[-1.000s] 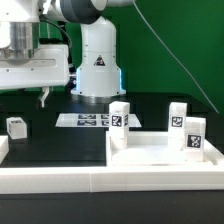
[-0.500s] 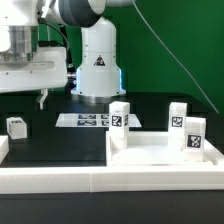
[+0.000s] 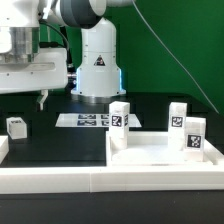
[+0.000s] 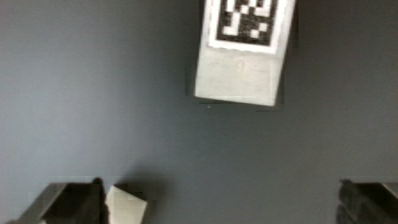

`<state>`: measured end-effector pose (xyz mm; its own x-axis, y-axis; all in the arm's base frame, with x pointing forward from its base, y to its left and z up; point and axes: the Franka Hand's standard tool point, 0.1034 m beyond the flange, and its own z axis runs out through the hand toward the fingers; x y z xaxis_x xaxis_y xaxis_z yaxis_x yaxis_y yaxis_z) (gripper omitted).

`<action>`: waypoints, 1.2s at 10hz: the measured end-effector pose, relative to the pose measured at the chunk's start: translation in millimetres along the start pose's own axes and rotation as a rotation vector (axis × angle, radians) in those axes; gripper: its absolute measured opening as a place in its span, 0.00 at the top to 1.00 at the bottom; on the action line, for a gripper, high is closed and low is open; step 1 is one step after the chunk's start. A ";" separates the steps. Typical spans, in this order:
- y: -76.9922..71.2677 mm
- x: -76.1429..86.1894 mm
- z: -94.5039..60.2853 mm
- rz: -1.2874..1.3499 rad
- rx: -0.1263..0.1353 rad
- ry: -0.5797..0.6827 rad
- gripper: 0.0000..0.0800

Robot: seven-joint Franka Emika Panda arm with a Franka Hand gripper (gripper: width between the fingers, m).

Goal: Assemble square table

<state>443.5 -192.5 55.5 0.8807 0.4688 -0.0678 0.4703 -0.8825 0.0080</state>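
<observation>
- Looking at the exterior view, you see the Franka arm's gripper (image 3: 42, 98) hanging at the exterior view's left, above the black table (image 3: 60, 140), with only one pale fingertip clearly showing below the white hand.
- You find the jaws standing wide apart in the wrist view, one dark finger (image 4: 75, 202) at each side of the picture, and nothing between them but dark tabletop and the corner of a white object beside the left finger.
- You can see a white leg block (image 4: 238, 55) with a black-and-white tag lying flat on the table ahead of the fingers, clear of both.
- You see three more tagged leg blocks standing upright toward the exterior view's right: the first leg (image 3: 119, 116), the second leg (image 3: 178, 117) and the third leg (image 3: 194, 136), the last nearest the camera.
- You find a small white cube-like block (image 3: 16, 127) alone at the exterior view's left.
- You see the marker board (image 3: 82, 120) lying flat before the robot's base.
- You have the long white rail (image 3: 70, 177) running across the front.
</observation>
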 end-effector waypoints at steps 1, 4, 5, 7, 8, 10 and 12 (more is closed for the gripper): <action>-4.2 3.7 3.0 0.030 0.015 -0.060 0.19; -11.4 11.5 10.9 0.029 0.046 -0.205 0.19; -11.8 13.5 13.1 0.027 0.052 -0.238 0.19; -12.5 10.8 20.1 0.006 0.061 -0.353 0.19; -12.7 8.4 23.6 -0.012 0.050 -0.387 0.19; -19.0 -8.0 32.1 0.013 0.055 -0.476 0.19; -23.1 -10.4 35.8 0.016 0.064 -0.548 0.19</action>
<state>421.5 -178.4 20.2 0.7217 0.3818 -0.5774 0.4379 -0.8978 -0.0464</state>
